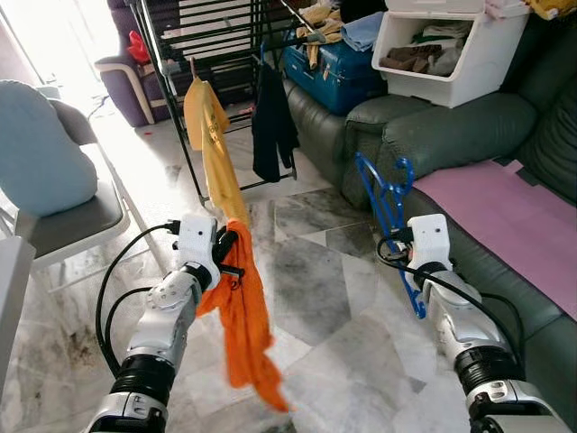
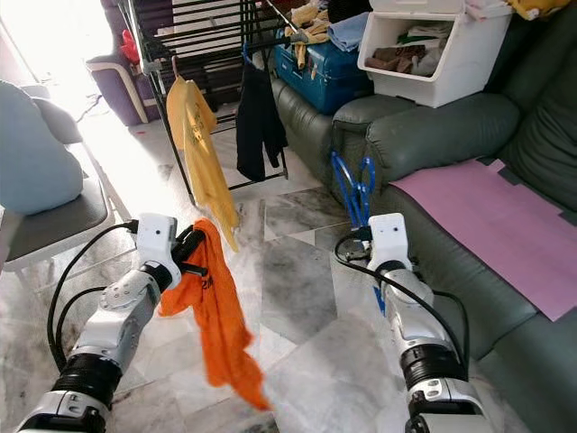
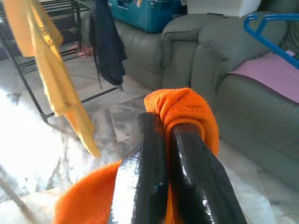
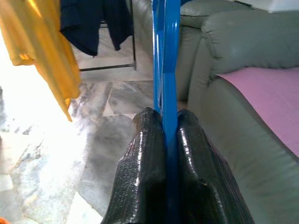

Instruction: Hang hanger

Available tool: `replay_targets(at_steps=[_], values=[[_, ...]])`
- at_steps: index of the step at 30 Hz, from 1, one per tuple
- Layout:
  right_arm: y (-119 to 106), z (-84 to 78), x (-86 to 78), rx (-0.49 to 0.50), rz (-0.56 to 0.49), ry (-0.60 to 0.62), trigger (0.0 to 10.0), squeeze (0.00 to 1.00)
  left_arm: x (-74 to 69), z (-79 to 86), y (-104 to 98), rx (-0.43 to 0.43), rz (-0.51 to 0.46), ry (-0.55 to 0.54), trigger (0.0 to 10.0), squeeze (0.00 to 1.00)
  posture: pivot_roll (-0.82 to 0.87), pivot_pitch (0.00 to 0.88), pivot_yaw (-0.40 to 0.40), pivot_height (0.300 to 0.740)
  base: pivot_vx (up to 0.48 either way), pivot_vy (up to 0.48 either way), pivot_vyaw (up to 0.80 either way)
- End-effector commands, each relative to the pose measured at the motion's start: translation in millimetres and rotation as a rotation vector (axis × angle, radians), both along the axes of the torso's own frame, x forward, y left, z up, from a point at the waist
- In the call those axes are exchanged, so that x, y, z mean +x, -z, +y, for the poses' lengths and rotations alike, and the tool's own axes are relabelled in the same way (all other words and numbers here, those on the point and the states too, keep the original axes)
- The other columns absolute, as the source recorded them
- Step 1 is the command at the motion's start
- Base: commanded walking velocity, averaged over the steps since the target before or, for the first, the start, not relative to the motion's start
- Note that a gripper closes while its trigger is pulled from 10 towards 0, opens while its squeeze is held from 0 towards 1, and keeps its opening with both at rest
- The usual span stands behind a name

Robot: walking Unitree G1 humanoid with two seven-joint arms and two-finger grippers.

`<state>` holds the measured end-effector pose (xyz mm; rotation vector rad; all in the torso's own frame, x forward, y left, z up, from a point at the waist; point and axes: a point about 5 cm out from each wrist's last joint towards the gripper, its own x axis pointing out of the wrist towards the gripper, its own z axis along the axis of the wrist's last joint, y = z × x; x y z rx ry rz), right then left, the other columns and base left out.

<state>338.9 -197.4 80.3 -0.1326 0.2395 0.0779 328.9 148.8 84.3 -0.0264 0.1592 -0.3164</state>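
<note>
While the right hand [image 1: 398,242] is clamped on a blue hanger [image 1: 389,203], held upright beside the green sofa [image 1: 451,135], the left hand [image 1: 229,254] pinches an orange cloth [image 1: 245,316] that dangles over the marble floor [image 1: 315,298]. Drying rack [image 1: 216,36] beyond carries a yellow shirt [image 1: 215,149] and a dark garment [image 1: 270,126].

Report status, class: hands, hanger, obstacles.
Left hand shut on orange cloth. Right hand shut on blue hanger. Drying rack ahead, yellow shirt hanging between.
</note>
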Motion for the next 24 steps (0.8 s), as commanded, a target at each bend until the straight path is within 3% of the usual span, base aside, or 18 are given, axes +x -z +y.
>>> replay_targets(at_steps=[1,4,8,10,11,12,13,15,17,19,24], values=[[-3.2,0.8,1.4,-0.003,-0.014,-0.008,10.0,0.00,2.5,0.3,-9.7,0.014,-0.049,0.011,10.0,0.00,-0.13,0.000,0.083,0.740,0.000,0.000,0.00],[-2.6,2.4,1.6,0.002,0.001,-0.041,10.0,0.00,2.2,-1.9,-14.1,0.043,-0.088,0.033,10.0,0.00,-0.14,0.000,0.083,0.740,0.000,0.000,0.00],[-1.4,12.5,-1.1,0.013,0.060,-0.237,10.0,0.00,7.6,-4.0,-32.6,0.125,-0.188,0.123,10.0,0.00,-0.14,0.000,0.083,0.740,0.000,0.000,0.00],[-0.4,11.7,-2.1,-0.014,0.081,-0.272,10.0,0.00,10.0,-4.4,-37.9,0.161,-0.213,0.157,10.0,0.00,-0.14,0.000,0.083,0.740,0.000,0.000,0.00],[1.8,9.0,-3.8,-0.029,0.122,-0.315,10.0,0.00,14.1,-4.1,-43.8,0.246,-0.241,0.198,10.0,0.00,-0.13,0.000,0.080,0.740,0.000,0.000,0.00],[1.8,9.0,-3.8,-0.029,0.122,-0.315,10.0,0.00,14.1,-4.1,-43.8,0.246,-0.241,0.198,10.0,0.00,-0.13,0.000,0.080,0.740,0.000,0.000,0.00],[4.0,3.1,-6.6,-0.051,0.176,-0.375,10.0,0.00,18.3,-5.0,-50.8,0.384,-0.284,0.285,10.0,0.00,-0.13,0.000,0.079,0.740,0.000,0.000,0.00],[4.3,0.8,-7.8,-0.058,0.190,-0.397,10.0,0.00,18.7,-5.9,-52.2,0.430,-0.298,0.325,10.0,0.00,-0.13,0.000,0.079,0.740,0.000,0.000,0.00],[-0.4,-12.1,-9.4,-0.094,0.212,-0.447,10.0,0.00,22.7,-2.9,-56.9,0.618,-0.343,0.428,10.0,0.00,-0.13,0.000,0.089,0.740,0.000,0.000,0.00],[-6.7,-22.4,-9.7,-0.110,0.223,-0.475,10.0,0.00,27.8,1.8,-62.8,0.738,-0.372,0.463,10.0,0.00,-0.13,0.000,0.093,0.740,0.000,0.000,0.00],[-23.2,-40.2,-13.5,-0.154,0.246,-0.577,10.0,0.00,38.9,6.8,-73.7,0.913,-0.418,0.471,10.0,0.00,-0.15,0.000,0.102,0.740,0.000,0.000,0.00]])
